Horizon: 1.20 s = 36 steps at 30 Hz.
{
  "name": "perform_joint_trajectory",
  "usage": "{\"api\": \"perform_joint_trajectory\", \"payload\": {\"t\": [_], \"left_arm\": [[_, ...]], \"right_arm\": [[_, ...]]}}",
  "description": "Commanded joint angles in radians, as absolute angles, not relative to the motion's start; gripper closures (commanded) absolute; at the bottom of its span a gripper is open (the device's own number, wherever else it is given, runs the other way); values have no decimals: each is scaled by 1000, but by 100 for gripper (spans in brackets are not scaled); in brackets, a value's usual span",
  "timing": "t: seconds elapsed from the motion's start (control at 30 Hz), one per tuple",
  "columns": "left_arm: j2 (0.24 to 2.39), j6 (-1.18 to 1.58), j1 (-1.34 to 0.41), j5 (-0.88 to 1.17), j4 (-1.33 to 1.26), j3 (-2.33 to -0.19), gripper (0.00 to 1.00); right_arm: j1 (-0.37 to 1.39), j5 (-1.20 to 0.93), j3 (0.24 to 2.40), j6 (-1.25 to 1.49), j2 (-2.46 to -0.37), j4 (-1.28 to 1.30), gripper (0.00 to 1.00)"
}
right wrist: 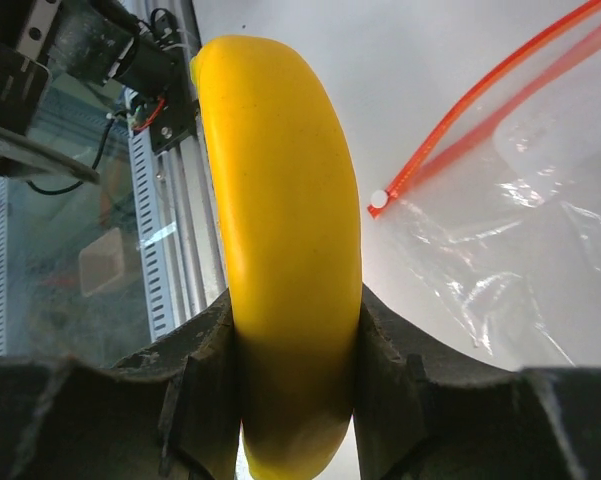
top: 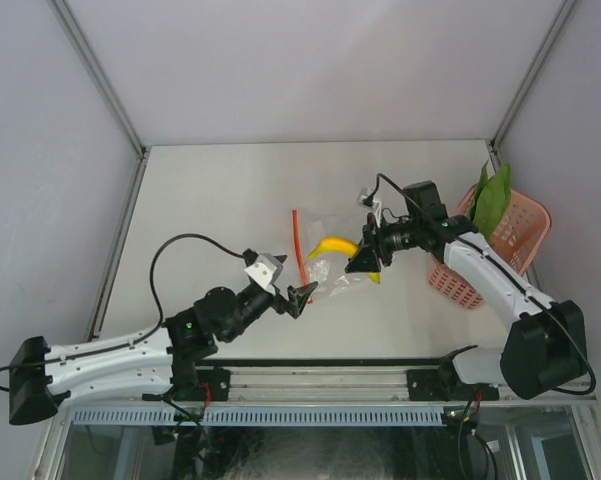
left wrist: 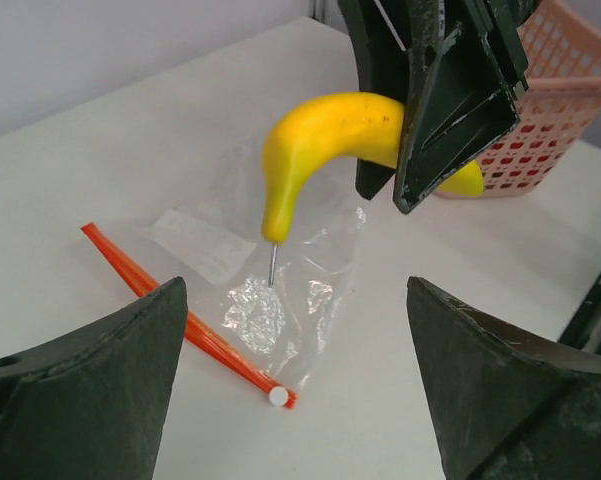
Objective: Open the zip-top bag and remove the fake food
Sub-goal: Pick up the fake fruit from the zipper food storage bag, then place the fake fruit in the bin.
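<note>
The zip-top bag (top: 323, 262) lies flat and crinkled mid-table, its red-orange zipper strip (left wrist: 185, 325) along the left edge and a white label (left wrist: 198, 246) on it. A yellow banana (top: 332, 246), one piece of the fake food, hangs above the bag, and my right gripper (top: 363, 262) is shut on it. In the right wrist view the banana (right wrist: 280, 230) fills the gap between the two fingers. My left gripper (top: 303, 297) stands open just in front of the bag, its fingers (left wrist: 90, 390) wide apart with nothing between them.
A pink lattice basket (top: 520, 235) stands at the right edge of the table with a long green leafy vegetable (top: 492, 197) sticking out of it. Grey walls close the table on three sides. The rail with the arm bases runs along the near edge.
</note>
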State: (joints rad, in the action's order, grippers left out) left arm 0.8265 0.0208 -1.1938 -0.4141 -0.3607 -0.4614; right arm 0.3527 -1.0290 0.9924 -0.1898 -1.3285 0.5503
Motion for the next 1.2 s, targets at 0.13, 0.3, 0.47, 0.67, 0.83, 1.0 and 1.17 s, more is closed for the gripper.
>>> {"api": "perform_joint_trajectory", "payload": {"t": [0.13,0.3,0.47,0.67,0.83,1.0,1.17], "left_arm": [[629,262,-1196,-480,-265,-402,0],[590,333,-1173,-514,-249,-336,0],[609,374,-1136,-468,-252,-310,0],[599,389,-1116,-439,-252,-273,0],[554,405,-1106,-430,-280,-214,0],[486,412,-1092,-427,-275,-168,0],[415,417,-1082,-432,-270,-124,0]], "right_arm": [[228,-967,1059,-332,-1164,631,100],[103,-917,1058,-361,-1043,638,100],[-25,-832,1054,-360,-963,623,100],[-219,-823,1036,-303,-920,580,100],[-322,-769,1008,-237,-912,515,100],[-400,-715,970,-174,-917,445,100],[-470,-680,938,-135,-927,400,100]]}}
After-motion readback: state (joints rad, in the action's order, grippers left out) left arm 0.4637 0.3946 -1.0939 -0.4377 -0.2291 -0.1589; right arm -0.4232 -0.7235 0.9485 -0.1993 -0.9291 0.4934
